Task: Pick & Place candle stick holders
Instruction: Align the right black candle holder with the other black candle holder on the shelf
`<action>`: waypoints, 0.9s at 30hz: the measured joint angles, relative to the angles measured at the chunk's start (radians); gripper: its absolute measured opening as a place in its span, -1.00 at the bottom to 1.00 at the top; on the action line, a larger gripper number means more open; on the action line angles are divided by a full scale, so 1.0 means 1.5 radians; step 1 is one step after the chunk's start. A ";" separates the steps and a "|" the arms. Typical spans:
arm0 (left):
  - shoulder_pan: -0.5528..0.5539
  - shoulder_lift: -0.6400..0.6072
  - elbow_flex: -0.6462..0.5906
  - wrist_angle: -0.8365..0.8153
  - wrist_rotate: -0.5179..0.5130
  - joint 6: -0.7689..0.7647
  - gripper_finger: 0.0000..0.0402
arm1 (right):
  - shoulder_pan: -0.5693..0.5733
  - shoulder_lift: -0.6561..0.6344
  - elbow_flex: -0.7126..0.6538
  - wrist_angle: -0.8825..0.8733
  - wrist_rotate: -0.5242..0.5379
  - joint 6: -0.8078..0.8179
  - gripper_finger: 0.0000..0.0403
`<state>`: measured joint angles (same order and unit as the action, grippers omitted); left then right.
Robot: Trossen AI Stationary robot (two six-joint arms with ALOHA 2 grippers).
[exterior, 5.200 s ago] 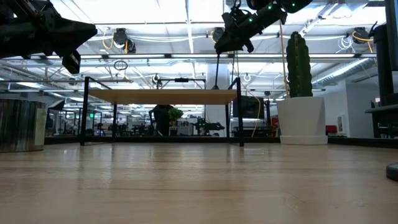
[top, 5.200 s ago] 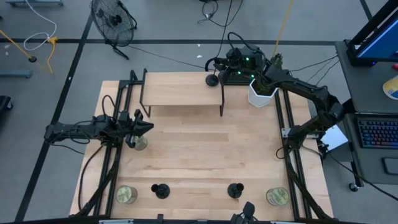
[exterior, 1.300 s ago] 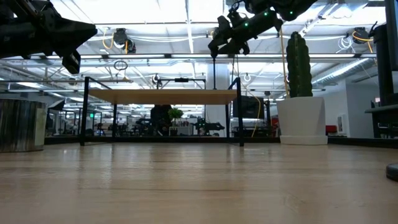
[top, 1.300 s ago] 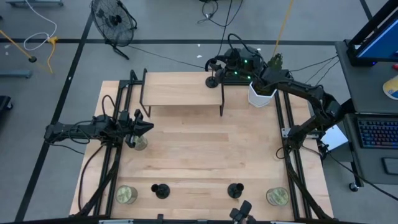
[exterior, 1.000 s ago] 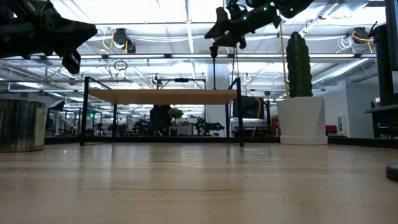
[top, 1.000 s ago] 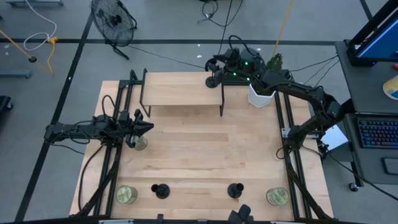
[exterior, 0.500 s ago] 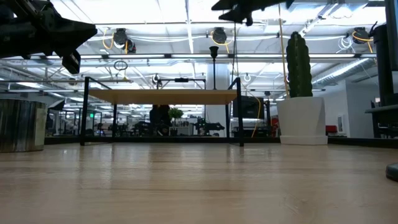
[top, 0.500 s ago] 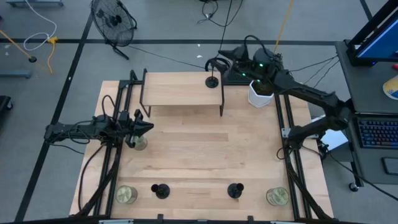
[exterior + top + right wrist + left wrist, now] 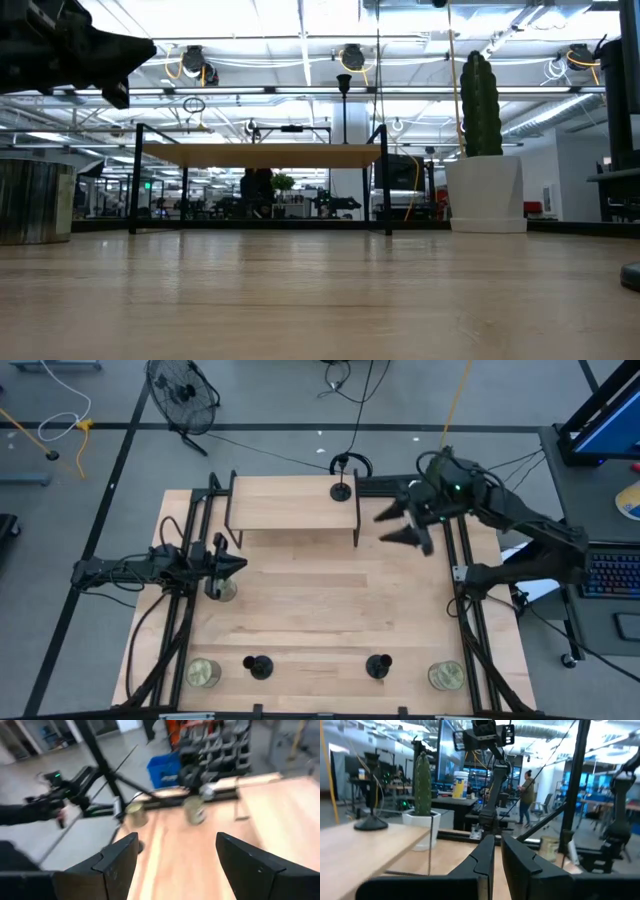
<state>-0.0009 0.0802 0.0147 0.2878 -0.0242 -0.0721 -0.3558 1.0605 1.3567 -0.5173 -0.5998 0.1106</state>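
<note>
From above I see one candle stick holder (image 9: 342, 488) set on the shelf (image 9: 290, 503) just beside my wide-open, empty right tool (image 9: 400, 524), two holders (image 9: 259, 665) left on the surface; wrist view shows left tool (image 9: 492, 857) narrow, idle

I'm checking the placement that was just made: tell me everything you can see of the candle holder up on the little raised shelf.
The candle stick holder on the shelf is small, black and looks like metal: a round flat base, a thin stem and a small cup on top, seen best in the low view. It stands upright near the right end of the wooden shelf, at its far edge, resting on its base alone. Nothing else touches it; the right gripper hangs open to its right, clear of it.
</note>
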 joint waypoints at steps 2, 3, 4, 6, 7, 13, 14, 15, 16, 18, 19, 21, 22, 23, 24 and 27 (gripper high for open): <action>0.000 0.000 0.000 0.000 0.000 0.014 -0.81 | 0.015 -0.012 0.000 -0.018 0.000 0.007 0.30; 0.000 0.000 0.000 0.000 0.000 0.015 -0.81 | 0.021 -0.016 0.000 -0.024 0.000 0.010 0.30; 0.000 0.000 0.000 0.000 0.000 0.015 -0.81 | 0.027 -0.019 0.000 -0.032 -0.001 0.016 0.30; 0.000 0.000 0.000 0.000 0.000 0.012 -0.81 | 0.038 -0.023 0.000 -0.042 0.000 0.025 0.30; 0.000 0.000 0.000 0.000 0.000 0.012 -0.81 | 0.042 -0.024 0.000 -0.046 0.000 0.029 0.30; 0.000 0.000 0.000 0.000 0.000 0.012 -0.81 | 0.053 -0.026 0.000 -0.083 0.000 0.059 0.30; 0.000 0.000 0.000 0.000 0.000 0.011 -0.81 | 0.053 -0.026 0.000 -0.089 0.000 0.062 0.30; 0.000 0.000 0.000 0.000 0.000 0.011 -0.81 | 0.053 -0.026 0.000 -0.096 0.000 0.064 0.30; 0.000 0.000 0.000 0.000 0.000 0.011 -0.81 | 0.053 -0.026 0.000 -0.102 0.000 0.066 0.30; 0.000 0.000 0.000 0.000 -0.001 0.010 -0.81 | 0.053 -0.026 0.000 -0.111 0.000 0.066 0.30; 0.000 0.000 0.000 0.000 -0.001 0.009 -0.81 | 0.053 -0.026 0.000 -0.113 0.000 0.065 0.30; 0.000 0.000 0.000 0.001 -0.001 0.007 -0.81 | 0.053 -0.026 -0.001 -0.114 0.000 0.065 0.30; 0.000 0.000 0.000 0.001 -0.001 0.007 -0.81 | 0.053 -0.026 -0.005 -0.108 0.000 0.065 0.30; 0.000 0.000 0.000 0.001 -0.001 0.007 -0.81 | 0.053 -0.026 -0.009 -0.104 0.000 0.064 0.30; 0.000 0.000 0.000 0.001 -0.001 0.007 -0.81 | 0.053 -0.026 -0.015 -0.098 0.000 0.064 0.30; 0.000 0.000 0.000 0.001 -0.001 0.007 -0.81 | 0.053 -0.025 -0.034 -0.072 0.000 0.063 0.30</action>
<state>-0.0006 0.0803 0.0147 0.2886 -0.0257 -0.0612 -0.2764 1.0225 1.3051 -0.6250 -0.5995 0.2058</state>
